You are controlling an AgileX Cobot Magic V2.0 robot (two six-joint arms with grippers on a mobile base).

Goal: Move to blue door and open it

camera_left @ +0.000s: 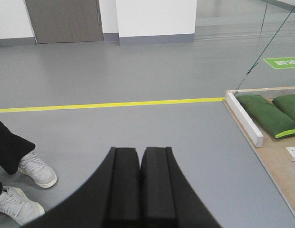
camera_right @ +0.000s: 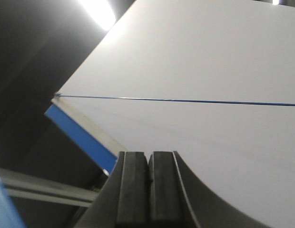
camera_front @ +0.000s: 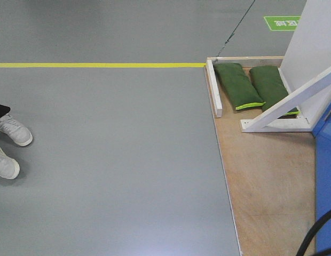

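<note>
Left gripper point(camera_left: 139, 159) is clenched, pads pressed together w/ nothing between, over the smooth grey floor point(camera_front: 112, 160). Right gripper point(camera_right: 148, 161) is likewise closed & empty, facing a big flat white panel point(camera_right: 209, 95). The light plywood platform point(camera_front: 267, 181) sits at front-view right. The glossy bright-blue door point(camera_front: 326, 181) shows only as a strip at the far right edge, on the platform. White wooden braces point(camera_front: 293, 101) stand just beside it. Two green sandbags point(camera_front: 237, 85) lie side by side at the platform's far end. A thin yellow floor line point(camera_front: 101, 65) runs to the platform corner. White sneakers point(camera_front: 13, 130) are at far left.
</note>
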